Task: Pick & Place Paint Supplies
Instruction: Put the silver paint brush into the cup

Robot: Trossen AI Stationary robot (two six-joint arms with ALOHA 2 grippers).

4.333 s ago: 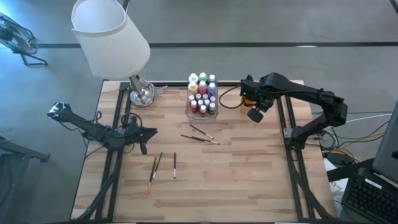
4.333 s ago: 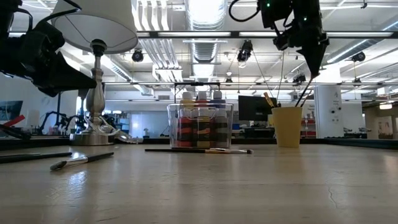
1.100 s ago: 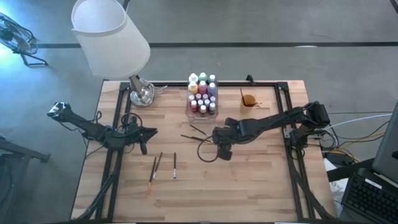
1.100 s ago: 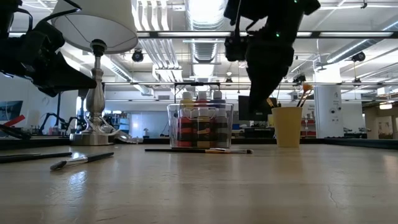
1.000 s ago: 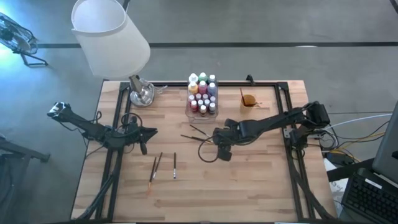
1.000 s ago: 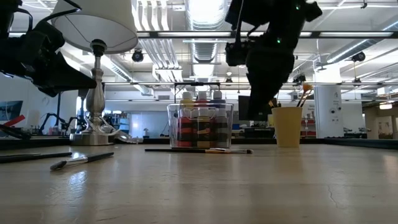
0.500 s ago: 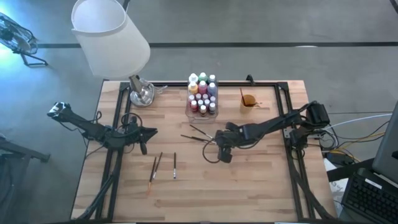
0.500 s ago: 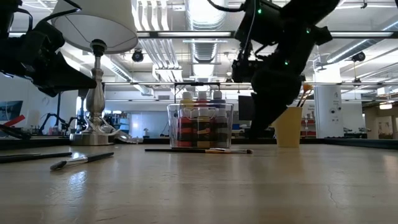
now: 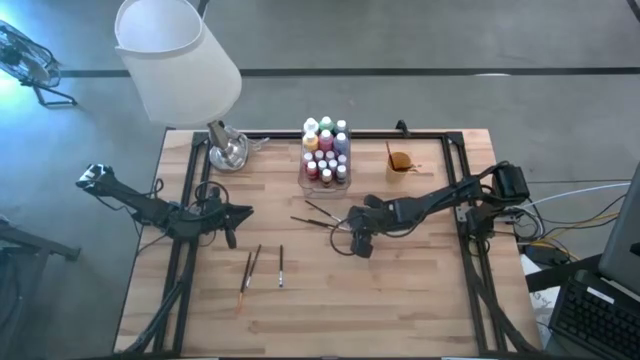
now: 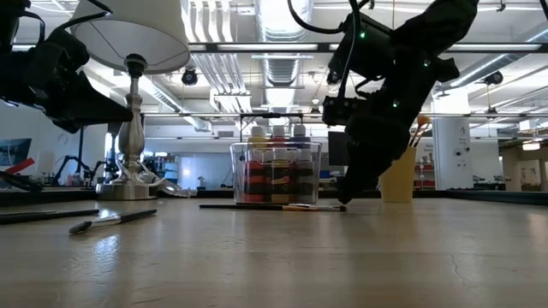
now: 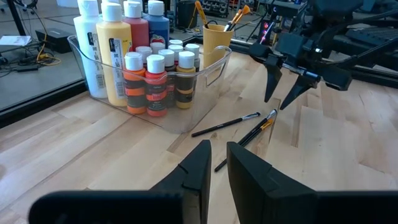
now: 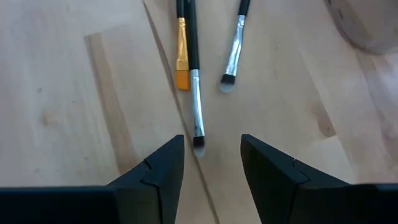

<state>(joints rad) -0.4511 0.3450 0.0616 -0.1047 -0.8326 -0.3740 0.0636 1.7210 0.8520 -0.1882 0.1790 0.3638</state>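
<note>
Right gripper (image 9: pixel 347 229) hangs jaws apart over brush tips (image 12: pixel 198 142) just in front of the box (image 9: pixel 325 180). Left gripper (image 9: pixel 243 211), fingers nearly together, waits well left of the box.

Workshop room around a wooden table

A light plank table (image 9: pixel 400 300) is set on a grey concrete floor (image 9: pixel 420 40) crossed by a dark line. A white-shaded lamp (image 9: pixel 175 60) on a metal base is placed at the table's far left corner. Beyond the table, ceiling strip lights (image 10: pixel 282 17), exposed ducts, monitors (image 10: pixel 347 150) and a white pillar (image 10: pixel 447 154) are seen.
</note>
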